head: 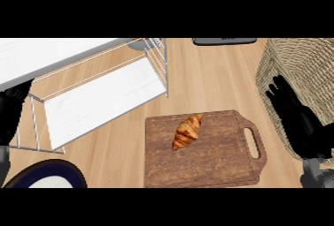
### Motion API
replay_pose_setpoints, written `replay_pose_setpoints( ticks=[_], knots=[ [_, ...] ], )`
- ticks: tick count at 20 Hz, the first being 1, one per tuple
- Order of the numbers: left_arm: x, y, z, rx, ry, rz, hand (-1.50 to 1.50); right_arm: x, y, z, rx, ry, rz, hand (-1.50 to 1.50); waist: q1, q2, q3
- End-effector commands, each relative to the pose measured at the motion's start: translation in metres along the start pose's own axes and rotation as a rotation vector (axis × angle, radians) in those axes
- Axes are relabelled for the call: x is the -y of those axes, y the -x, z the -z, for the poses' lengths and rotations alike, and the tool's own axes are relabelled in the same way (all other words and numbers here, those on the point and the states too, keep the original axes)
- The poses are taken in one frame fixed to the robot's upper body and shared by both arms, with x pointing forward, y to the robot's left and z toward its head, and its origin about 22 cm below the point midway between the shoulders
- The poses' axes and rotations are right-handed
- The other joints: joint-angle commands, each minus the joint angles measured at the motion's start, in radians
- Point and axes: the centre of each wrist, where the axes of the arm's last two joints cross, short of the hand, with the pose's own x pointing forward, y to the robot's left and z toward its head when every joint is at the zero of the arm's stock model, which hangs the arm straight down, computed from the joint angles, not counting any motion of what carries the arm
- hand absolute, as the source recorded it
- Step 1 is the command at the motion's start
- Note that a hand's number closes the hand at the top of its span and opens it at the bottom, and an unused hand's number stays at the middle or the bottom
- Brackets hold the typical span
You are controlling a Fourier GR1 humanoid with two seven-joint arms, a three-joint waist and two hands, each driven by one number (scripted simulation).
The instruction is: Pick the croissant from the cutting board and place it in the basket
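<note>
Right hand [297,115] open, fingers straight, holding nothing, over the basket [294,57] edge. Left hand [11,110] open at left edge. Croissant [187,131] lies on the cutting board [202,163].

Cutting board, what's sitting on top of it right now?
Only the croissant lies on the cutting board, toward its upper left, untouched. The rest of the board's top shows bare wood. The right hand is beside it, over the basket, not on the board.

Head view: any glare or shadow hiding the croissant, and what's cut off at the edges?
Head view: croissant evenly lit on the cutting board, no glare; white dish-rack panels look washed out; basket and dark-rimmed plate are cropped; right robot hand overlaps the basket.
</note>
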Motion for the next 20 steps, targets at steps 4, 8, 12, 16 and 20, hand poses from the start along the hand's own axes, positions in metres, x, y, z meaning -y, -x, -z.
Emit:
replay_pose_setpoints(
  ticks=[4,8,12,16,20],
  knots=[
    [0.020,0.011,0.009,-0.125,0.074,-0.143,0.00,-0.003,-0.054,0.046,0.189,0.082,-0.130,1.50,0.070,0.022,-0.025],
    [0.056,0.009,0.019,-0.175,0.219,-0.232,0.00,-0.022,-0.043,0.048,0.171,-0.186,-0.585,1.50,0.170,0.054,-0.038],
    [0.070,0.002,0.034,-0.206,0.245,-0.253,0.00,-0.077,-0.018,0.050,0.228,-0.201,-0.736,-1.50,0.179,0.046,-0.031],
    [0.063,0.005,0.043,-0.233,0.227,-0.250,0.00,-0.132,-0.021,0.066,0.250,-0.101,-0.768,-1.50,0.177,0.039,-0.032],
    [0.067,0.013,0.038,-0.267,0.223,-0.264,0.00,-0.175,-0.031,0.080,0.085,-0.056,-0.817,-1.50,0.171,0.029,-0.034]
  ],
)
